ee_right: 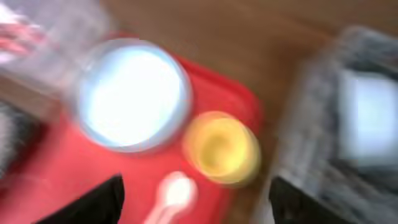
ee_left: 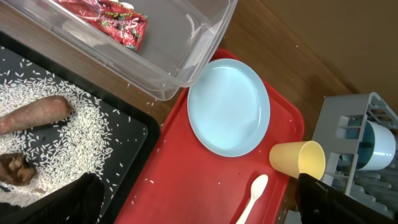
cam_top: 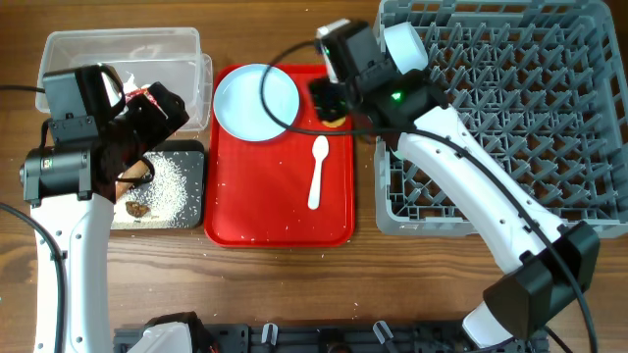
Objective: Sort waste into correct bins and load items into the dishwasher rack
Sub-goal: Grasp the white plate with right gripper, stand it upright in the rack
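The pale blue plate point(cam_top: 256, 102), yellow cup point(cam_top: 337, 120) and white spoon point(cam_top: 318, 172) lie on the red tray point(cam_top: 280, 221). My right gripper point(cam_top: 329, 98) is moving fast, open, well above the cup; its wrist view is blurred but shows the cup point(ee_right: 221, 149), plate point(ee_right: 132, 99) and spoon point(ee_right: 174, 193) between the spread fingers point(ee_right: 199, 211). My left gripper point(cam_top: 157, 108) is open and empty point(ee_left: 199, 211) over the bins. The red wrapper point(ee_left: 106, 15) lies in the clear box point(cam_top: 128, 54). Rice point(ee_left: 56, 143), the sausage scrap point(ee_left: 37, 113) and dark lump point(ee_left: 15, 168) lie in the black tray point(cam_top: 191, 157). The napkin is out of view.
The grey dishwasher rack point(cam_top: 510, 108) fills the right side, right next to the red tray. A white-and-blue round item point(ee_left: 373, 146) sits in the rack's corner nearest the cup. The right arm crosses over the rack's front left part.
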Robot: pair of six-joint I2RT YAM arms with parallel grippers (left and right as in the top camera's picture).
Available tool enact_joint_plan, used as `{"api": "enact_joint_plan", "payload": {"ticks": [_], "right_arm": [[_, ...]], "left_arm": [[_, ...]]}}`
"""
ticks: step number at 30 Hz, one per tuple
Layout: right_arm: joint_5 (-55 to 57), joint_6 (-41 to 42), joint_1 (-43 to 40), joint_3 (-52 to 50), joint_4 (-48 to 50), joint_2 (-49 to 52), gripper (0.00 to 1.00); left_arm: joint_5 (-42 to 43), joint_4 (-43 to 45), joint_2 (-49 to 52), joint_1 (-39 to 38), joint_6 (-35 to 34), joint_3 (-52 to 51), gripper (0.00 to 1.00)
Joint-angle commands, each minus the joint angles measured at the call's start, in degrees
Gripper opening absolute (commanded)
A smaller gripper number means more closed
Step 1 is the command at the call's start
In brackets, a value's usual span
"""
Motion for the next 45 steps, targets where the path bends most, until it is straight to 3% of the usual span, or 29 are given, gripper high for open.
{"api": "enact_joint_plan", "payload": {"ticks": [1,6,8,10,16,20,24,31,33,39,42,45], "right_arm": [[-14.21,7.5,1.29,-0.85,6.12,4.44,0.76],[-13.77,18.93,5.18,-0.85,8.92,14.91,0.71],[-8.55,27.89,6.64,-0.85,7.74,18.8,0.55],[-5.05,31.47,6.88,-0.85,7.17,21.14,0.51],[1.11,36.15,6.75,-0.85,10.32,25.79,0.5],[1.68,36.15,6.29,-0.85,13.84,28.28,0.5],[2.1,36.04,5.66,-0.85,16.61,30.58,0.41],[-3.52,35.93,5.03,-0.83,10.73,31.61,0.15],[-9.86,30.86,4.96,-0.79,9.05,30.51,0.06],[-11.06,22.1,4.96,-0.76,2.49,21.68,0.04],[-8.59,16.17,4.68,-0.76,1.7,11.87,0.04],[13.6,9.88,2.73,-0.76,0.63,-2.14,0.04]], "left_arm": [[-0.37,0.2,0.0,-0.11,1.11,0.33,1.0],[-0.37,0.2,0.0,-0.11,1.11,0.33,1.0],[-0.37,0.2,0.0,-0.11,1.11,0.33,1.0],[-0.37,0.2,0.0,-0.11,1.11,0.33,1.0],[-0.37,0.2,0.0,-0.11,1.11,0.33,1.0],[-0.37,0.2,0.0,-0.09,1.11,0.33,1.0],[-0.37,0.2,0.0,-0.11,1.09,0.33,1.0],[-0.37,0.2,0.0,-0.09,1.11,0.33,1.0],[-0.37,0.2,0.0,-0.11,1.11,0.33,1.0],[-0.37,0.2,0.0,-0.11,1.11,0.33,1.0],[-0.37,0.2,0.0,-0.11,1.11,0.33,1.0],[-0.37,0.2,0.0,-0.09,1.11,0.33,1.0]]}}
